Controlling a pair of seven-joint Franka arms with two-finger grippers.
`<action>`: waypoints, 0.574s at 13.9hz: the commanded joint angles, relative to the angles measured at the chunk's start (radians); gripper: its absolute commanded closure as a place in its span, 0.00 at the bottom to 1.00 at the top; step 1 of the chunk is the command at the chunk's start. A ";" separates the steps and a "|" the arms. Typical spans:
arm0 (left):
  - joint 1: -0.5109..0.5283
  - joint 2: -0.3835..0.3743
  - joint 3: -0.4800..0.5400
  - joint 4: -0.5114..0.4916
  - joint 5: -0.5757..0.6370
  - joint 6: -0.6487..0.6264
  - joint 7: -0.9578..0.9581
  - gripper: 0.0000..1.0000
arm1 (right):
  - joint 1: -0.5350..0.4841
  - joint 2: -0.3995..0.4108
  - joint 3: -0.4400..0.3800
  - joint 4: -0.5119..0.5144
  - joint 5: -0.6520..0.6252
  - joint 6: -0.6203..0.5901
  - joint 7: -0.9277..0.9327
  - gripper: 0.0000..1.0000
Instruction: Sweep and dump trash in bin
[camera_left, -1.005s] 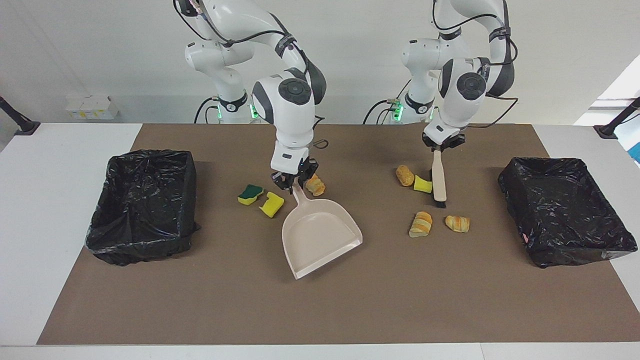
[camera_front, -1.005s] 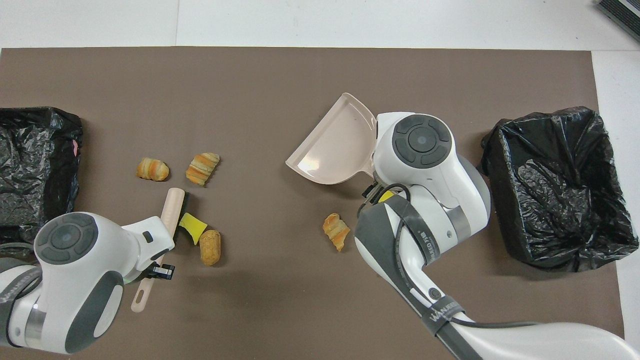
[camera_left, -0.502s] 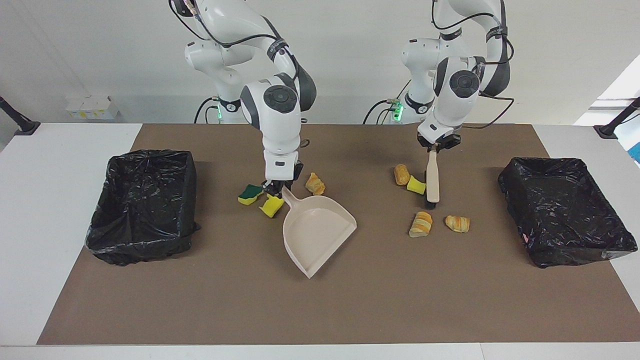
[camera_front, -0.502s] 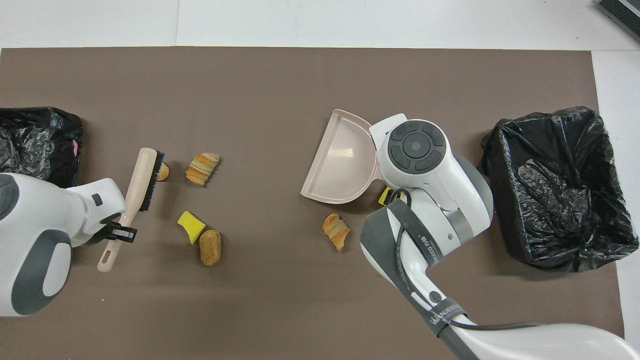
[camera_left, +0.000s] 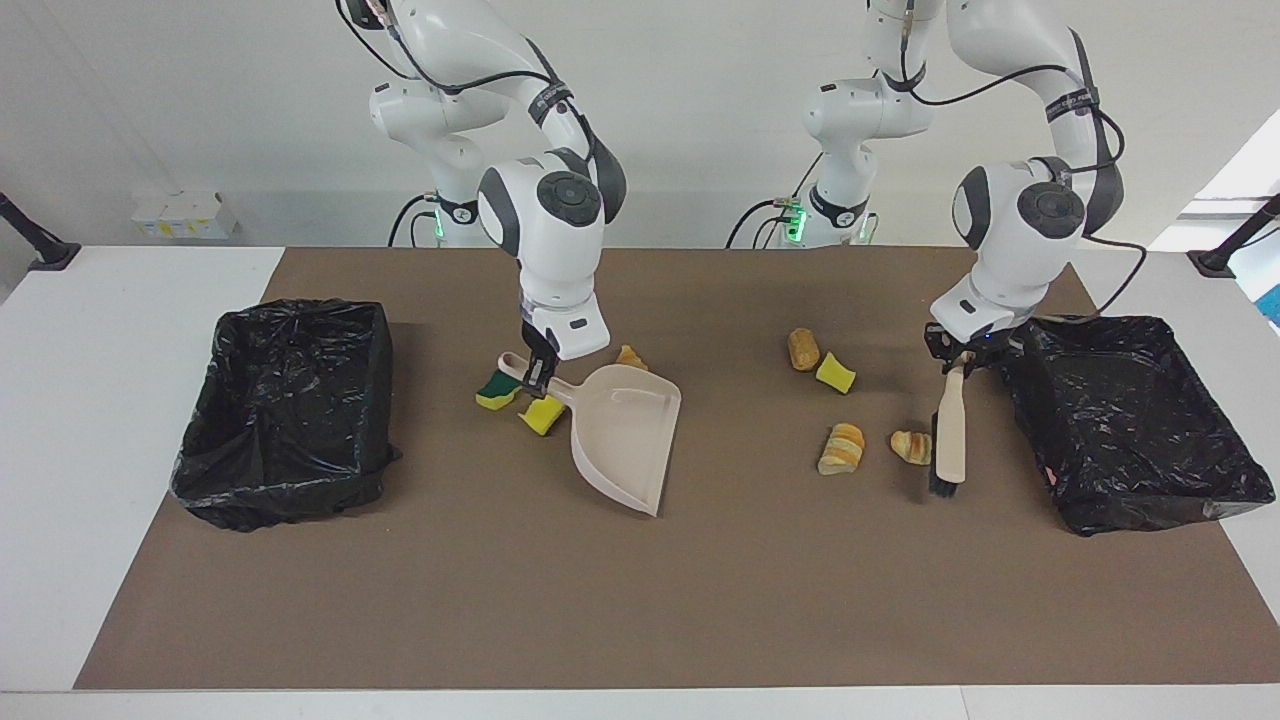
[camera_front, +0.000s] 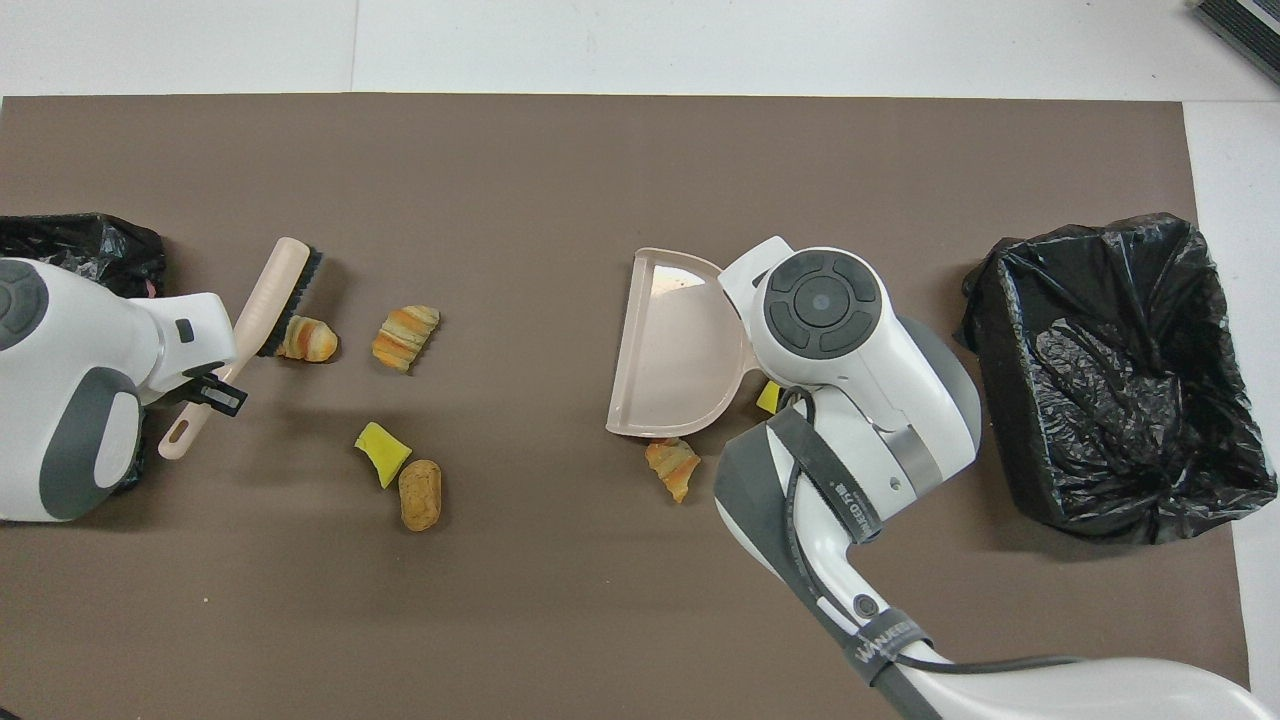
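Trash (camera_left: 843, 447) is lying unswept mid-frame; left gripper (camera_left: 961, 352) is clamping brush (camera_left: 947, 443), right gripper (camera_left: 537, 378) is clamping dustpan (camera_left: 625, 430).

One camera sits high across the table, facing both robots and taking in the whole brown mat (camera_left: 640, 600). The other hangs above the robots, looking steeply down, closer. Both share the mat, turned half around.
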 joint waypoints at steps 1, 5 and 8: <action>-0.017 0.012 -0.012 -0.006 0.017 -0.031 0.026 1.00 | 0.002 0.042 0.014 -0.002 -0.008 0.070 -0.083 1.00; -0.073 -0.043 -0.021 -0.082 0.005 -0.135 -0.040 1.00 | 0.044 0.081 0.014 -0.002 -0.005 0.133 -0.066 1.00; -0.180 -0.104 -0.021 -0.158 0.005 -0.163 -0.184 1.00 | 0.051 0.090 0.013 -0.004 -0.005 0.154 -0.066 1.00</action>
